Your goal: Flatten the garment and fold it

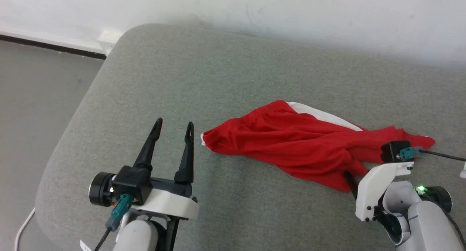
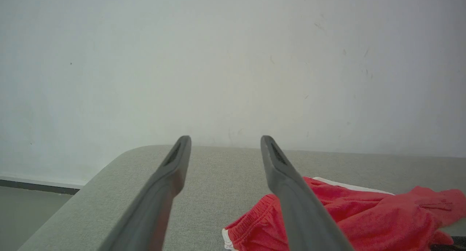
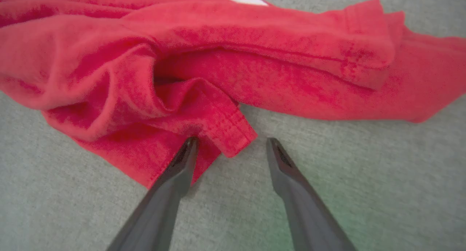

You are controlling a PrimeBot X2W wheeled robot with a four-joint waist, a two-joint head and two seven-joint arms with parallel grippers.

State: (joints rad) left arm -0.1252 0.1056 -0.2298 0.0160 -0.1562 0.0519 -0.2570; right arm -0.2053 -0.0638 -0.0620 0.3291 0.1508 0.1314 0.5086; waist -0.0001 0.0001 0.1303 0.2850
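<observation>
Grey fabric pad [image 1: 164, 80], rounded corner upper left, bare across left half and top. Crumpled bright red soft shorts [image 1: 291, 142], white stripe, centre-right, clear of pad edges. Left gripper [image 1: 174, 124] open, lower left, just short of the waistband. Right gripper [image 3: 233, 142] open, lower right, one finger over the hem.

A plain indoor room, closer to a test space than a lived-in home: a wide grey fabric cushion [image 1: 153, 80] stands against a scuffed white wall [image 1: 291, 11], with dark skirting [image 1: 47, 46], a smooth grey floor [image 1: 32, 109] and a loose white cable [image 1: 22, 227].

On cushion [image 1: 218, 69], right of centre: garment [image 1: 291, 145]. Left of it, apart: left gripper [image 1: 174, 124]. At near hem: right gripper [image 3: 231, 143].
</observation>
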